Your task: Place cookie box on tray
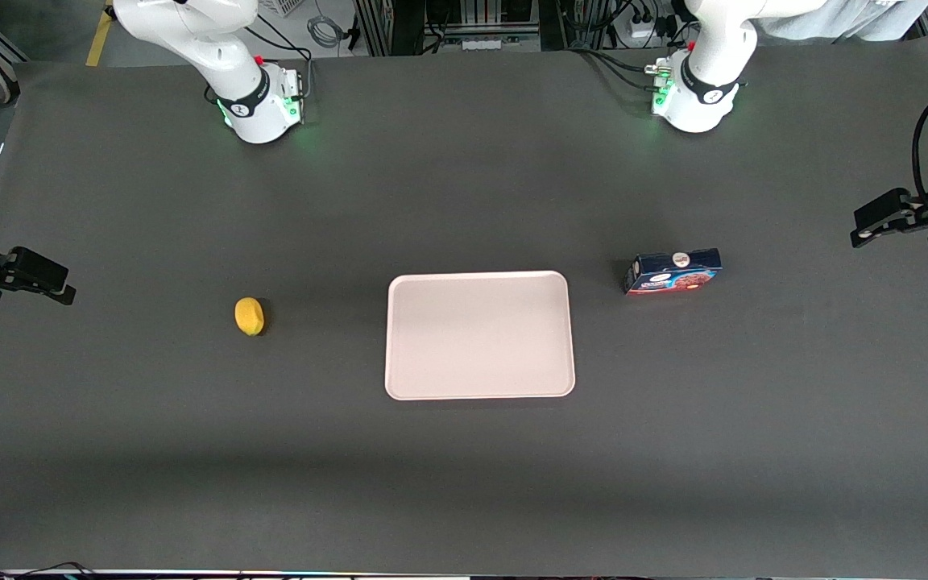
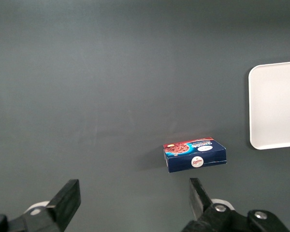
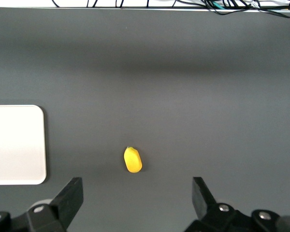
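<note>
A: In the front view, we found the gripper [image 1: 863,236] at the working arm's end of the tabletop [image 1: 464,483], raised off the surface and holding nothing. From that view we could not tell how its jaws stood.

B: And the cookie box [image 1: 673,272]?

A: We saw it resting on the tabletop, well apart from the jaws, toward the middle of the table. The tray [image 1: 480,335] lay near the box, farther still from the jaws, pale pink and bare. The box and tray did not touch. Farthest of all from the jaws, toward the parked arm's end, we noted a small yellow lump [image 1: 250,316].

B: What did the left wrist view add?

A: There we saw the gripper [image 2: 135,198] with its jaws spread wide, nothing between them. The two dark fingers [image 2: 66,197] stood far apart. The cookie box [image 2: 195,154] lay on the tabletop [image 2: 111,72] just ahead of the open jaws, its round white sticker facing us. We saw one rounded end of the tray [image 2: 275,104] to the side, clear of the box.

B: And the right wrist view?

A: We saw the yellow lump [image 3: 132,160] and one end of the tray [image 3: 17,145].
</note>
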You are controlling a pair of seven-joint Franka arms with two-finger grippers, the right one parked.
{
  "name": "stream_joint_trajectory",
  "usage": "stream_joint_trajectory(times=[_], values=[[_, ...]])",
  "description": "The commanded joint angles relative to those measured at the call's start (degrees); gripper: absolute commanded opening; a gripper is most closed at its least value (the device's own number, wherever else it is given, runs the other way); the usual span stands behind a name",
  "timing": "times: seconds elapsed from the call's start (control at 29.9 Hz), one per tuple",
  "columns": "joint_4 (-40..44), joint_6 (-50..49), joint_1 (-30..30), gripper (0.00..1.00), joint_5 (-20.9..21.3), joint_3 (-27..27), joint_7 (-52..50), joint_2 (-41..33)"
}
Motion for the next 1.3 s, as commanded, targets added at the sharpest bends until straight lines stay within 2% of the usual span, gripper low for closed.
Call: stream_joint_trajectory(times=[0.0,1.27], values=[[-0.6,0.6,0.6,1.0,-0.4,-0.5,0.0,-0.8],[-0.7,0.1,0.5,1.0,-0.5,-1.1,1.1,-0.9]])
